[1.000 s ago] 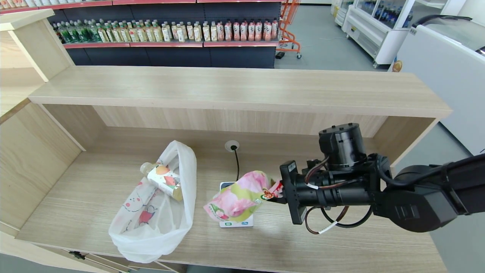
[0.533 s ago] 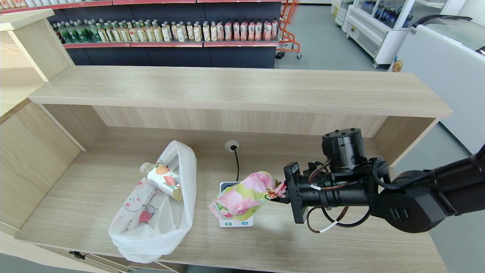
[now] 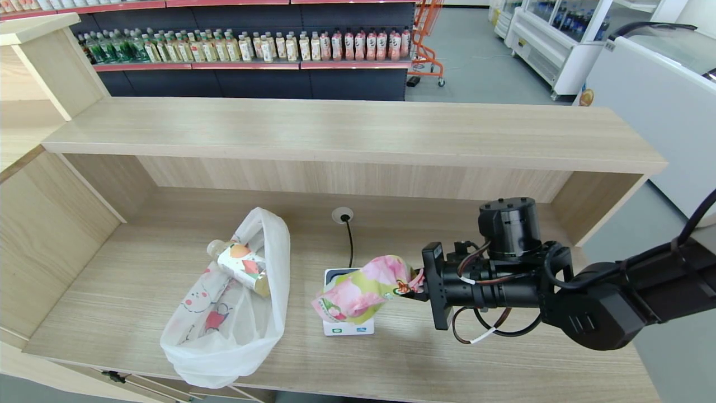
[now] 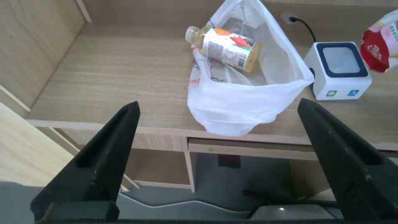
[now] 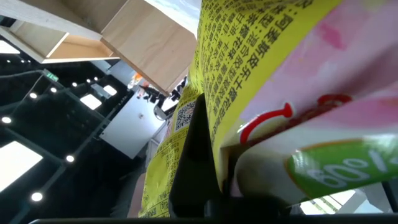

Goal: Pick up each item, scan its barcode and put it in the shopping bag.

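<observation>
Pink-green snack bag (image 3: 358,287) hangs pinched in right claw (image 3: 415,284), above scanner (image 3: 348,324).

bottle (image 3: 239,266) in bag (image 3: 215,358) | bag left of scanner (image 3: 348,329) | pouch (image 3: 358,288) over scanner

We see the R arm pulling back toward the robot's R side, in two small steps over the last sec. In the head view the right gripper (image 3: 415,284) now sits a bit farther R and slightly lower than before, and the wrist motor behind it drops too. The snack bag (image 3: 358,288) pinched in it goes along. Its free end slides R over the scanner (image 3: 347,329), so more of the scanner's top shows at the L edge.
</observation>
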### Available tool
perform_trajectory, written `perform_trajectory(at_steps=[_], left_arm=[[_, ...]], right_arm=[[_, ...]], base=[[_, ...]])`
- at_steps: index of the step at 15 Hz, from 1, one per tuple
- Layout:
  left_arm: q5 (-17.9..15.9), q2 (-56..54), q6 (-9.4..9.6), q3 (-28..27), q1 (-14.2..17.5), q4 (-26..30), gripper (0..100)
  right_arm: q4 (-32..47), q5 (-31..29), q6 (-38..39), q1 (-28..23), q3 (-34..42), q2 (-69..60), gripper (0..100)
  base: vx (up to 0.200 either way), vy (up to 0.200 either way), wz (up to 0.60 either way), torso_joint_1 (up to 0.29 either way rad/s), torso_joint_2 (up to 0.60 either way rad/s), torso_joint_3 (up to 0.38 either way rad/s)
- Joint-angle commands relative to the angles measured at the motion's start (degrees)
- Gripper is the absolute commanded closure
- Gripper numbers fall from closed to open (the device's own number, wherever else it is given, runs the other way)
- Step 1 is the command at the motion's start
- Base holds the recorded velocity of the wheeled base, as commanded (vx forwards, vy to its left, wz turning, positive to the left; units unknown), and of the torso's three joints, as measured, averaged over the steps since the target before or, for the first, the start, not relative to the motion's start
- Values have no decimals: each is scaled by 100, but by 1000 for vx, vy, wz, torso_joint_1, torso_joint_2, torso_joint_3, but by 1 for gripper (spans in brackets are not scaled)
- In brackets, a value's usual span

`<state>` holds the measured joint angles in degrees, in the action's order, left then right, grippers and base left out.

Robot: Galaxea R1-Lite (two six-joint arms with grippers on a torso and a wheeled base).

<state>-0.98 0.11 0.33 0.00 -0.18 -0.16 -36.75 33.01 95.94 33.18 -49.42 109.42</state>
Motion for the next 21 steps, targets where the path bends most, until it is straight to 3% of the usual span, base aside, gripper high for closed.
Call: perform_trajectory(at_steps=[1,21], left_arm=[[1,-2,2,0,1,-2,0],[1,-2,2,0,1,-2,0]], right_arm=[[-51,12,4,-14,55,62,100],[-1202,346,39,-119,451,360,100]], base=[[0,0,0,0,0,0],[0,0,0,0,0,0]])
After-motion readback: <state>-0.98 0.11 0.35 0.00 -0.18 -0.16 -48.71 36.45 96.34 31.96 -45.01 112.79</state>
